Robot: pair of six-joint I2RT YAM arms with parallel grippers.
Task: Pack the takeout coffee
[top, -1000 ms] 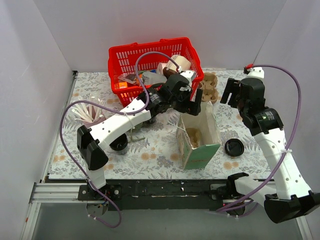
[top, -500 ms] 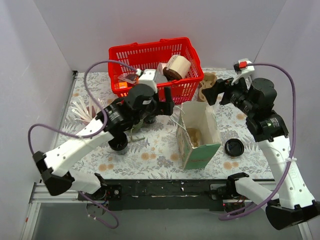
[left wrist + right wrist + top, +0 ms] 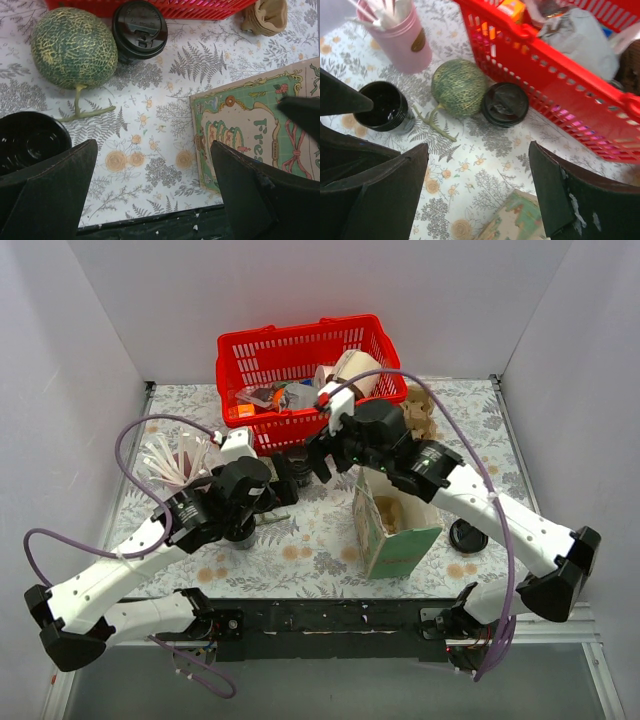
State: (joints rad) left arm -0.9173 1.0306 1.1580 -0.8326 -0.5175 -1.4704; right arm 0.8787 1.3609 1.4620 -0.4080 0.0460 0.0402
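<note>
A netted green melon (image 3: 459, 88) lies on the floral tablecloth (image 3: 485, 162). A pink tumbler (image 3: 409, 47) of white sticks stands at ten o'clock from it. The red basket (image 3: 555, 75), holding a grey wrapped bundle (image 3: 590, 40), fills the two o'clock side.

Floral table (image 3: 310, 545): melon (image 3: 74, 47), lidded cup (image 3: 139, 29), bag (image 3: 400, 540)

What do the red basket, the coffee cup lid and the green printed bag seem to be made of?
Red basket: glossy moulded plastic, from its lattice walls. Coffee cup lid: black plastic, embossed, slightly shiny. Green printed bag: probably matte paper or thin card, folded edge.
</note>
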